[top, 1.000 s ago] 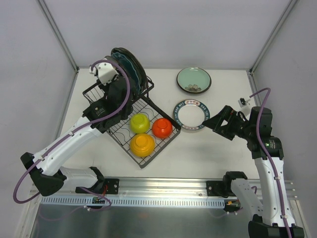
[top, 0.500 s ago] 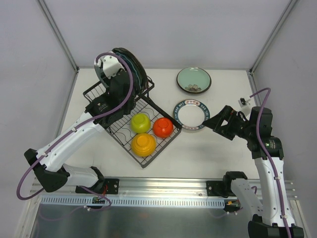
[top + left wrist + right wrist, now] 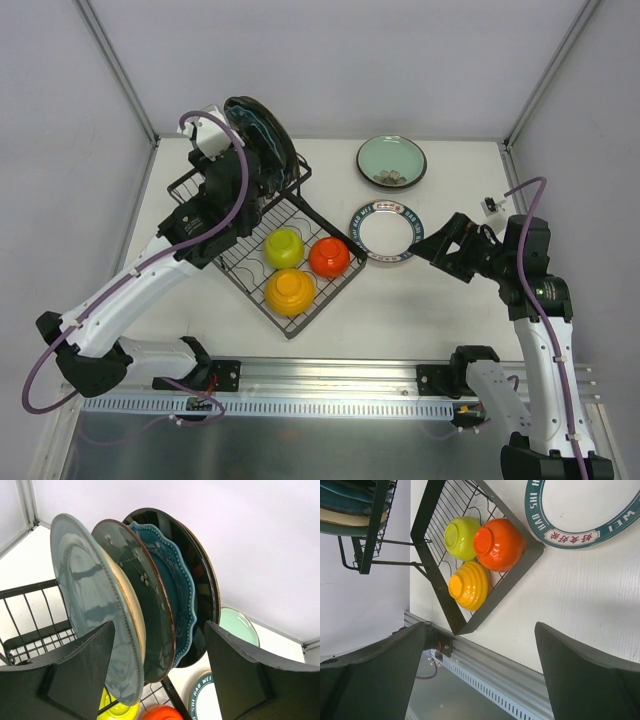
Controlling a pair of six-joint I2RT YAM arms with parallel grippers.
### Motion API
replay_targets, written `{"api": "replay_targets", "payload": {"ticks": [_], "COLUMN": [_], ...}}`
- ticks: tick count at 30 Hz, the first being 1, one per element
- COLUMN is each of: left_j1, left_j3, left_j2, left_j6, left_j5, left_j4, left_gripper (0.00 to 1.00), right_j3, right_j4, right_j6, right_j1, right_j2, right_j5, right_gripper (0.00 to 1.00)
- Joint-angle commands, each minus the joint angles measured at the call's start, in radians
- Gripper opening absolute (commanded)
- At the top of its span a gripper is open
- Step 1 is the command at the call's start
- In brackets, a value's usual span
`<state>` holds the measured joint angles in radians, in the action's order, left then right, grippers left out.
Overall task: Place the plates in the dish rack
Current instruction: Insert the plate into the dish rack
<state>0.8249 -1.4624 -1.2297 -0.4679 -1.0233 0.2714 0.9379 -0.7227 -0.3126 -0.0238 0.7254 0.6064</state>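
Observation:
Several plates stand upright in the raised part of the black dish rack (image 3: pixel 205 190): grey-blue (image 3: pixel 87 605), dark teal (image 3: pixel 145 610), scalloped teal (image 3: pixel 177 587) and a black one (image 3: pixel 202 580). My left gripper (image 3: pixel 160 630) is open and empty, its jaws spread wide just in front of these plates; it also shows in the top view (image 3: pixel 250 190). A mint green plate (image 3: pixel 391 161) and a white plate with a teal lettered rim (image 3: pixel 386 231) lie flat on the table. My right gripper (image 3: pixel 428 250) is open and empty, just right of the white plate (image 3: pixel 590 510).
A yellow-green bowl (image 3: pixel 283 247), an orange-red bowl (image 3: pixel 328 258) and a yellow-orange bowl (image 3: pixel 290 290) sit upside down in the rack's lower flat tray. White walls with metal posts close the table at the back and sides. A metal rail (image 3: pixel 340 385) runs along the near edge.
My left wrist has shifted slightly up and back by the upright plates. The plates, bowls and right arm have not moved.

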Motion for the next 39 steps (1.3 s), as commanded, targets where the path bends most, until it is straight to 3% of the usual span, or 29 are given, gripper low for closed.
{"api": "replay_targets", "payload": {"ticks": [1, 10, 24, 30, 39], "left_j1": [0.006, 0.006, -0.021, -0.156, -0.518], "left_j3": [0.023, 0.071, 0.082, 0.112, 0.171], "left_j2": [0.047, 0.085, 0.205, 0.285, 0.357], "left_j6": [0.014, 0.047, 0.247, 0.229, 0.186], "left_j5": [0.026, 0.077, 0.302, 0.403, 0.641], "left_j4": [-0.038, -0.037, 0.006, 0.077, 0.132], "left_gripper": [0.74, 0.83, 0.94, 0.94, 0.95], "right_j3": [0.019, 0.015, 0.012, 0.018, 0.018], "right_j4": [0.02, 0.02, 0.022, 0.016, 0.014], "right_j6": [0.009, 0.013, 0.036, 0.058, 0.075], "right_j1": [0.007, 0.005, 0.007, 0.007, 0.007], "right_j2": [-0.007, -0.003, 0.017, 0.02, 0.028], "right_j5": [0.004, -0.013, -0.079, -0.103, -0.129], "right_gripper": [0.94, 0.95, 0.95, 0.95, 0.95]}}
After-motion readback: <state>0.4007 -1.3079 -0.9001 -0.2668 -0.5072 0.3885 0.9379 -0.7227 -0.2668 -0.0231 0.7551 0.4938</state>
